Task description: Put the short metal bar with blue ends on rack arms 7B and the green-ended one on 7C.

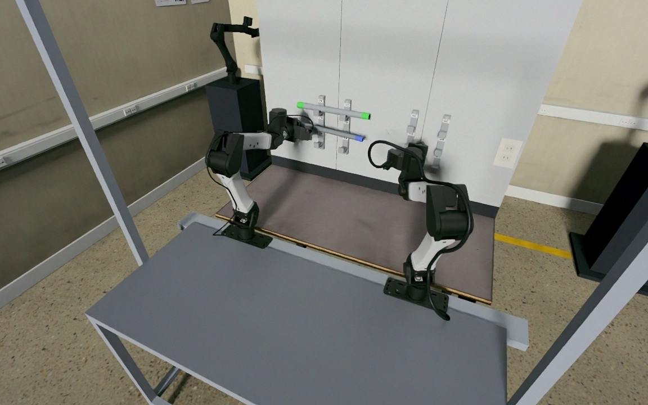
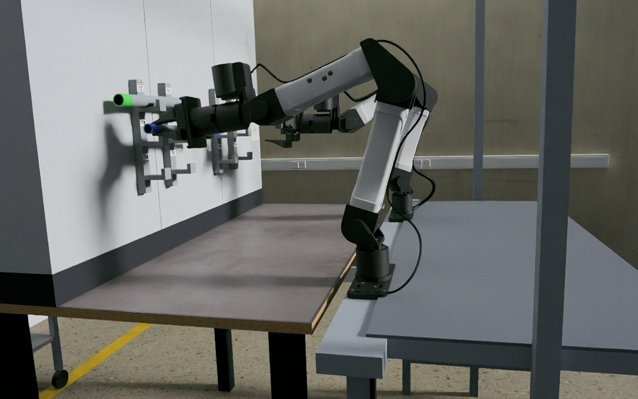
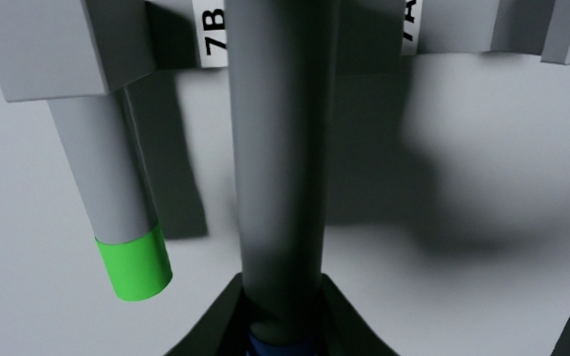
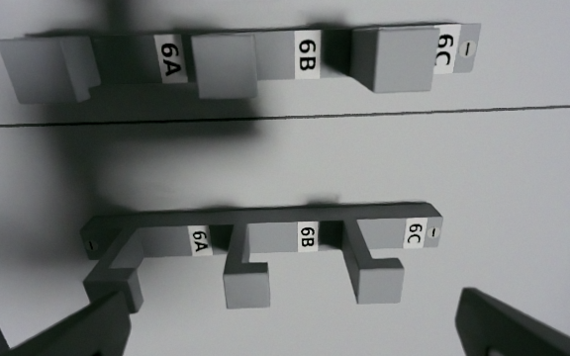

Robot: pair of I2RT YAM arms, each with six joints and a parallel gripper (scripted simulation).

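The green-ended bar [image 1: 333,110] [image 2: 144,100] [image 3: 104,170] lies across the 7C arms. The blue-ended bar [image 1: 337,133] [image 3: 282,148] is in front of rack 7 [image 1: 343,145] [image 2: 139,170], below the green-ended bar. Its near blue end [image 2: 150,128] is above the level of the 7B arm. In the left wrist view it partly covers the 7B label [image 3: 214,37]. My left gripper [image 2: 161,127] [image 3: 281,288] is shut on it close to one blue end; whether the bar touches the arms is hidden. My right gripper [image 4: 292,305] is open and empty, facing rack 6.
Rack 6 [image 1: 439,145] [image 4: 285,215], with empty arms labelled 6A, 6B and 6C, hangs on the white wall panel [image 1: 386,60] to the right in the top view. The 7A arms are below the blue-ended bar. The brown table [image 1: 326,211] [image 2: 222,257] lies beneath both racks.
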